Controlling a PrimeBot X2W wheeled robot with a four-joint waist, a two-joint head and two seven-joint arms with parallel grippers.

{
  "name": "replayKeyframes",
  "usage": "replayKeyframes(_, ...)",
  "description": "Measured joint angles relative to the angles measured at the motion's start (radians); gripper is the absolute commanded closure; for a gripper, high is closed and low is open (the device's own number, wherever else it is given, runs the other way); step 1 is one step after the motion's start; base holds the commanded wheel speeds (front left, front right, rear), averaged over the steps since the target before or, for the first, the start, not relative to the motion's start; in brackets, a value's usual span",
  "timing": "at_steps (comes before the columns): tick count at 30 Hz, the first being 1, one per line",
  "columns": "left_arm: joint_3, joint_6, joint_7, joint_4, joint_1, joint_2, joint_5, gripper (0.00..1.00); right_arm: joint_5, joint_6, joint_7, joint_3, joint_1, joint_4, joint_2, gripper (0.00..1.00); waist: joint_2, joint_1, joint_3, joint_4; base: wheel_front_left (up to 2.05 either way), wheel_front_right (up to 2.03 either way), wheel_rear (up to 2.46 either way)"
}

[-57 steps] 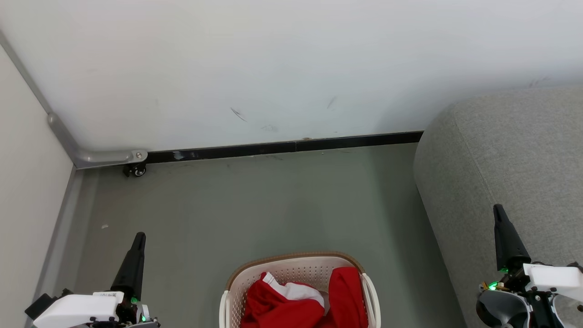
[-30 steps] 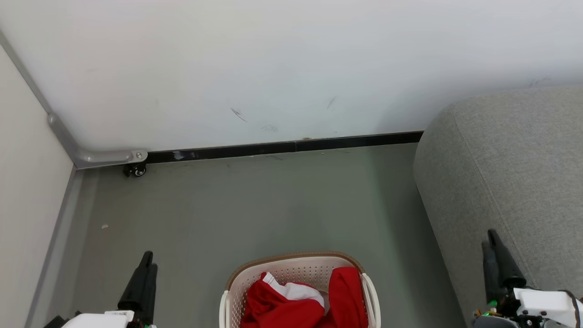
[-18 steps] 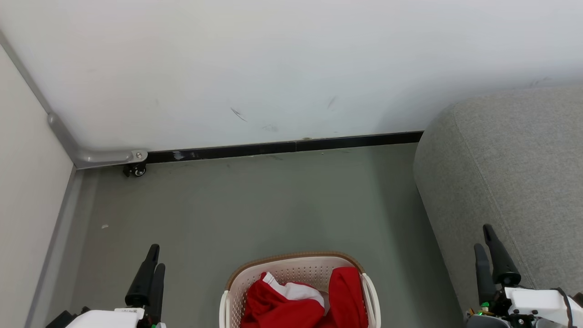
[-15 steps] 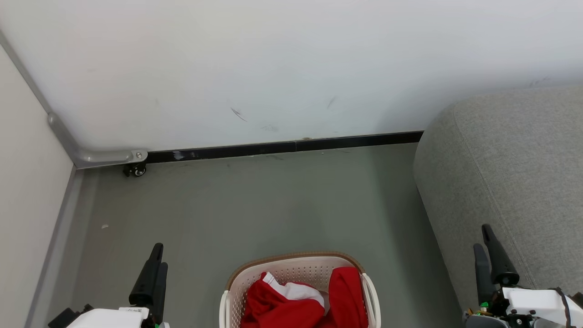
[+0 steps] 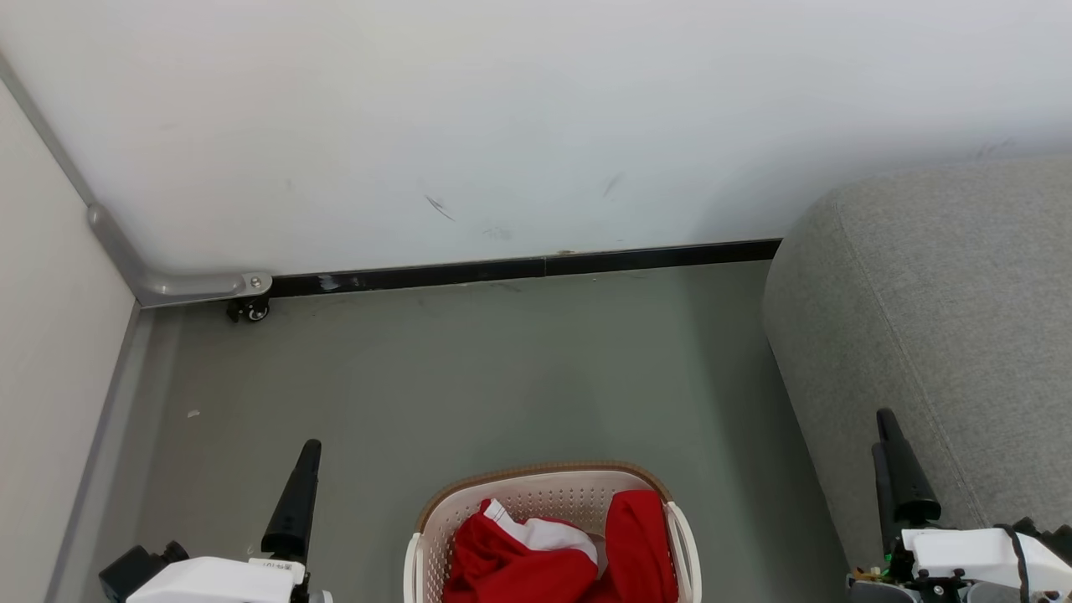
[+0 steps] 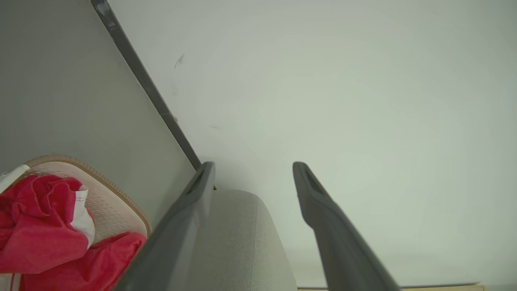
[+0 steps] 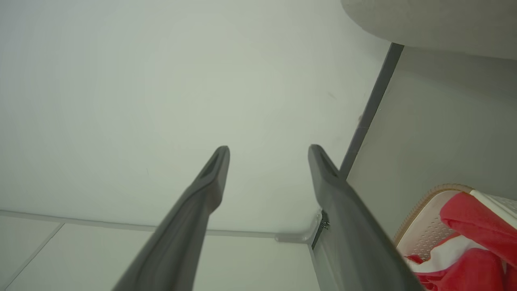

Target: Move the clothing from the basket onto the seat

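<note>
Left gripper (image 6: 252, 167) and right gripper (image 7: 266, 151): dark fingers spread, empty, either side of cream-white perforated plastic basket (image 5: 536, 471) with brown rim. Bright red fabric clothing (image 5: 536, 557) with white trim: heaped in basket, none on the visible part of the large light grey woven sofa seat (image 5: 946, 293). First pick judged pending; it calls for a descent into the heap and a pinch on a fold.

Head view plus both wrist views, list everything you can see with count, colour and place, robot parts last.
clothing: one heap, red and white, inside the basket
basket: one, cream-white, brown rim, on the floor, bottom centre
seat: one, light grey, right of the basket
castor: one, black, foot of the wall, far left
skirting strip: one, black, along the wall's foot
left gripper: one, dark, open, left of the basket
right gripper: one, dark, open, by the seat's edge
</note>
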Motion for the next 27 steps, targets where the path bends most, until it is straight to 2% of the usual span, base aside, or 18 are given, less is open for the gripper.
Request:
replayKeyframes(7,-0.010,0.012,-0.025,-0.021,-0.004,0.003,0.104,0.00,-0.121,0.000,-0.024,0.008,-0.001,-0.006,-0.003,0.00,0.0000,0.0060,-0.005,0.000,0.00,0.00,0.00)
replayKeyframes(14,-0.040,0.026,-0.045,-0.039,-0.006,0.006,0.233,0.00,-0.266,0.000,-0.052,0.025,-0.001,-0.006,-0.011,0.00,0.0000,0.0082,-0.009,0.001,0.00,0.00,0.00)
replayKeyframes(19,-0.068,0.040,-0.069,-0.051,-0.007,0.015,0.340,0.00,-0.365,0.000,-0.068,0.028,-0.001,-0.006,-0.011,0.00,0.0000,0.0076,-0.011,0.001,0.00,0.00,0.00)
replayKeyframes(27,-0.121,0.072,-0.094,-0.068,-0.007,0.044,0.538,0.00,-0.508,0.000,-0.095,0.028,0.001,-0.002,-0.010,0.00,0.0000,0.0010,-0.010,0.001,0.00,0.00,0.00)
